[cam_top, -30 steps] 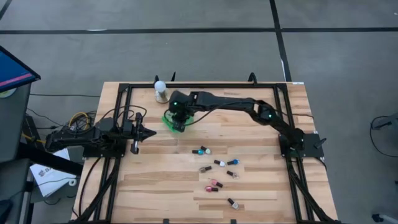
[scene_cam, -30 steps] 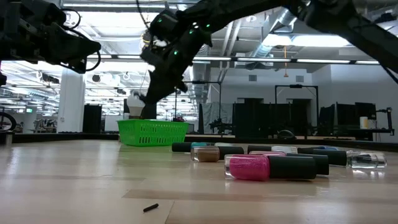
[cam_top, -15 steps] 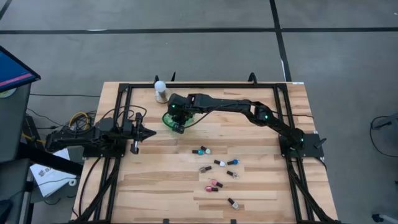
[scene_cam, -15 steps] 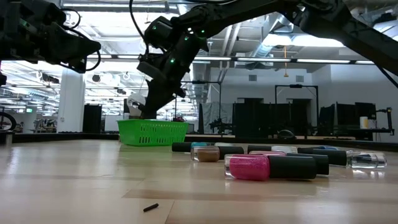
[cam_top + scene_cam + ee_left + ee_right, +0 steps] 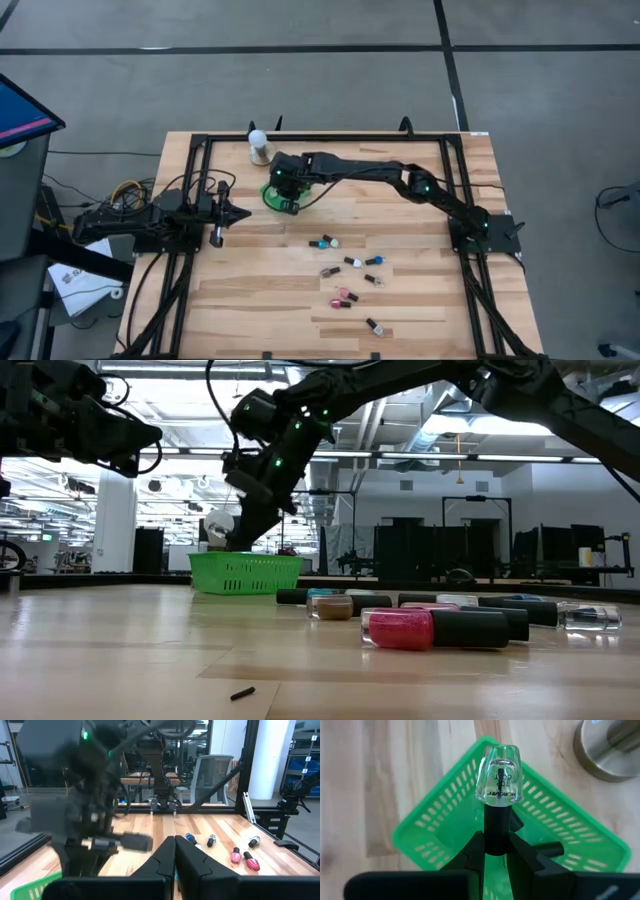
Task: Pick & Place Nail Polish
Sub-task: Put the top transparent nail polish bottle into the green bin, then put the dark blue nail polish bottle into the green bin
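My right gripper [image 5: 285,190] hangs over the green mesh basket [image 5: 272,197] at the table's far middle, shut on a clear nail polish bottle [image 5: 498,772] with a black cap. The basket also shows in the low view [image 5: 245,573] and the right wrist view [image 5: 435,827]. Several nail polish bottles [image 5: 345,270] lie on their sides on the table's near middle; a pink one [image 5: 400,628] lies nearest in the low view. My left gripper [image 5: 235,213] is shut and empty at the table's left middle. My right gripper pinches the bottle's black cap [image 5: 496,827] between its two fingers. The fingers point down from above and lie along the bottle. The clear body sticks out below the fingertips, lifted clear, over the inside of the basket.
A white ball on a round metal base [image 5: 258,146] stands just beyond the basket's far side; the base shows in the right wrist view [image 5: 612,750]. A dark shape [image 5: 550,849] lies inside the basket. A black frame [image 5: 200,150] runs around the table's edges.
My right gripper has lowered a little over the basket, still shut on the clear bottle.
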